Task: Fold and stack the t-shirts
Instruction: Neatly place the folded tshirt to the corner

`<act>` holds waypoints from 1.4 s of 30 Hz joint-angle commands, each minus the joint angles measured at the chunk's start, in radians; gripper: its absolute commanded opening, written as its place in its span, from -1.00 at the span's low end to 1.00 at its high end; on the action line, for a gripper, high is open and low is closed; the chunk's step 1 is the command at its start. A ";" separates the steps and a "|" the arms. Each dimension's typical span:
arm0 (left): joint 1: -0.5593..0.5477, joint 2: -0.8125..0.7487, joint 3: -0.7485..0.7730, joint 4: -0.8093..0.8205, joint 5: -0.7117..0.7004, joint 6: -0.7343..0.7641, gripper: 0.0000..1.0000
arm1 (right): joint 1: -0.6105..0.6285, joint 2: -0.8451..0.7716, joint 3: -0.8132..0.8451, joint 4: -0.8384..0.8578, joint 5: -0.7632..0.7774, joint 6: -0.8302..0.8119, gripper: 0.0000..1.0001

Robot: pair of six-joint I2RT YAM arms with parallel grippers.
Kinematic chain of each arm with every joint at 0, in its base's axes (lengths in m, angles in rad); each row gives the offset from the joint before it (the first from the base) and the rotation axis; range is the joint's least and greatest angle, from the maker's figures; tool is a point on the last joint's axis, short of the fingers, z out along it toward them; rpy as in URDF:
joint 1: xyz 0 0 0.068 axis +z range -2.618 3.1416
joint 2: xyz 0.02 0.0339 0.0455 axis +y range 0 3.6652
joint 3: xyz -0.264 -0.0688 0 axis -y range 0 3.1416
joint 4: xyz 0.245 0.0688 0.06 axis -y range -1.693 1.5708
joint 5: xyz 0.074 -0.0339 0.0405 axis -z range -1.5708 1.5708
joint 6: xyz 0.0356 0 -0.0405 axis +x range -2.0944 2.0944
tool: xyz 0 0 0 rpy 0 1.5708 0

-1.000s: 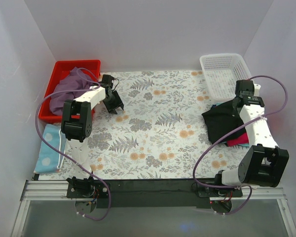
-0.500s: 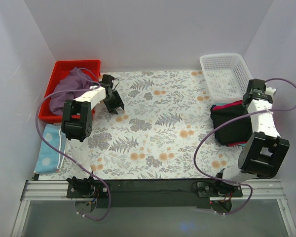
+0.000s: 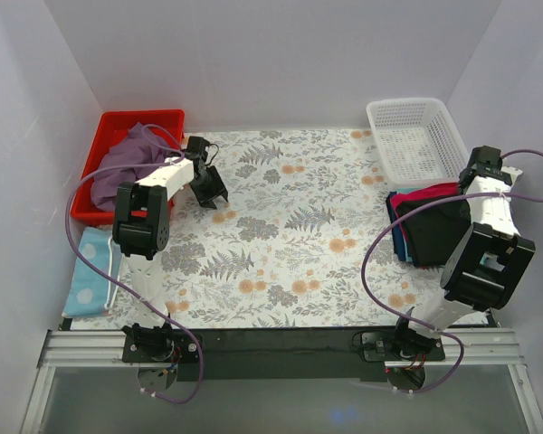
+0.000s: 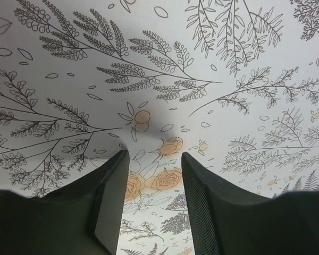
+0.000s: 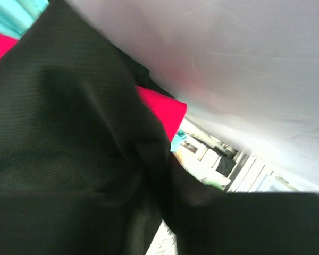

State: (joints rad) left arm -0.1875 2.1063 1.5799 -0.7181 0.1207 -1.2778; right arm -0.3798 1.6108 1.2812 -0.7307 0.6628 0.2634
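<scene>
The black t-shirt (image 3: 439,235) lies on top of a stack at the right of the table, over a magenta-pink t-shirt (image 3: 425,193) and a teal one (image 3: 398,231). My right gripper (image 3: 475,181) is at the stack's far right corner by the wall, letting go of the black t-shirt's edge. In the right wrist view the black t-shirt (image 5: 69,117) fills the left part of the frame, with magenta-pink (image 5: 162,109) and teal (image 5: 21,13) cloth showing beneath it. The dusty purple t-shirt (image 3: 122,163) is heaped in a red bin (image 3: 118,119). My left gripper (image 3: 210,192) (image 4: 151,156) is open and empty over the floral table, beside the bin.
A white basket (image 3: 416,136) stands at the back right, just behind the stack. A light blue dotted cloth (image 3: 90,276) lies at the front left edge. White walls enclose the table; the right wall (image 5: 228,53) is close to my right gripper.
My right gripper has moved right and back toward the wall, pulling the black t-shirt over the stack so it lies flatter. The left arm has not moved.
</scene>
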 commanded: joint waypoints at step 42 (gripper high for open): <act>-0.079 -0.242 -0.225 0.229 0.017 0.136 0.29 | 0.815 -0.425 -0.053 0.068 -0.090 -0.035 0.64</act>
State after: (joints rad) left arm -0.2497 1.9732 1.3777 -0.5430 0.1707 -1.1854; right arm 0.3717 1.1870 1.2152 -0.6930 0.6224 0.2291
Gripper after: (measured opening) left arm 0.651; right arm 0.801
